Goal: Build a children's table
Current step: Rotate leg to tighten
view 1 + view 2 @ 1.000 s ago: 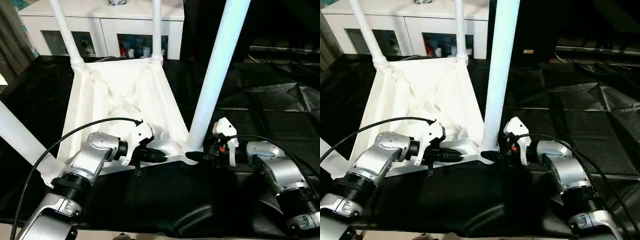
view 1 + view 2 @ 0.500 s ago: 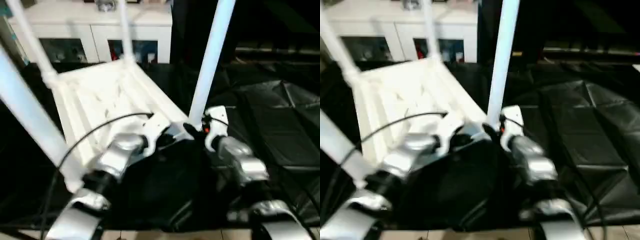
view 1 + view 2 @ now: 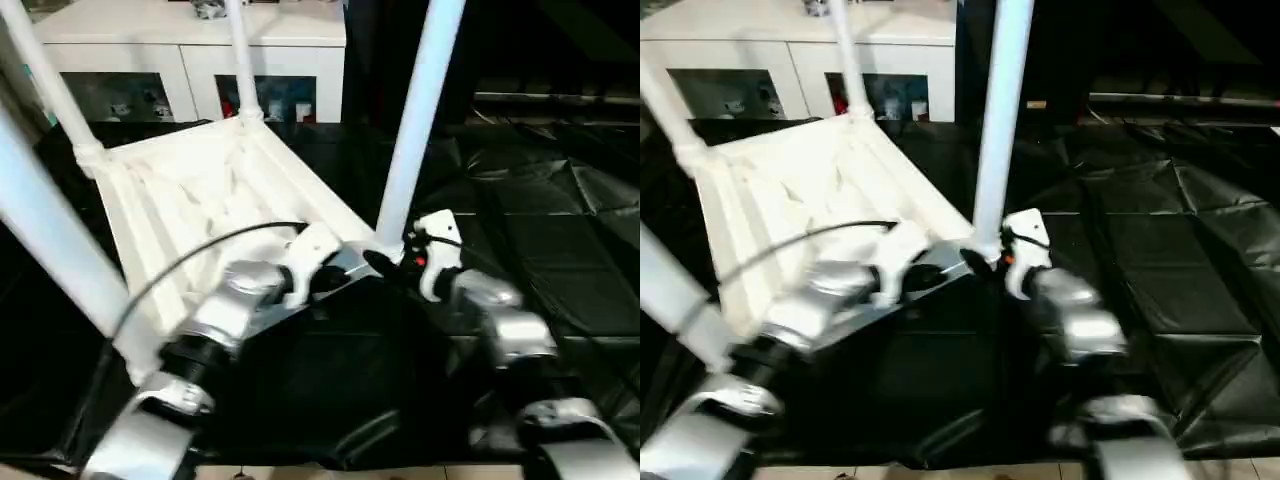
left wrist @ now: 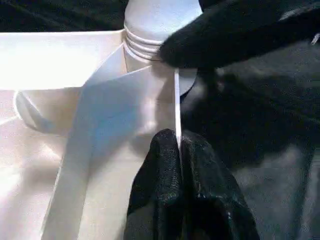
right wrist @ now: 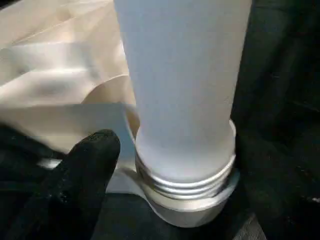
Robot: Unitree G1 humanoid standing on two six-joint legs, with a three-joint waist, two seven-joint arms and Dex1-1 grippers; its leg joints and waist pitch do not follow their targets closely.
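Note:
The white children's table lies upside down, its ribbed underside point(image 3: 200, 190) facing up and its legs standing up from the corner sockets. My left gripper point(image 4: 178, 150) is shut on the thin rim of the top, close to the near right corner. The near right leg point(image 3: 415, 120) rises from that corner with its threaded collar point(image 5: 185, 175) seated in the socket. My right gripper point(image 3: 385, 265) stands open around the base of this leg. One of its fingers point(image 5: 87, 170) sits a little off the collar; the other is hidden behind the leg.
Black sheeting point(image 3: 560, 200) covers the surface under and to the right of the table. A white cabinet with glass doors point(image 3: 150, 60) stands behind. The near left leg point(image 3: 50, 240) leans across the left side, above my left arm.
The table has swung and shifted, and both grippers have moved with it. Both grippers stay at the same near right corner, the left still pinching the rim.

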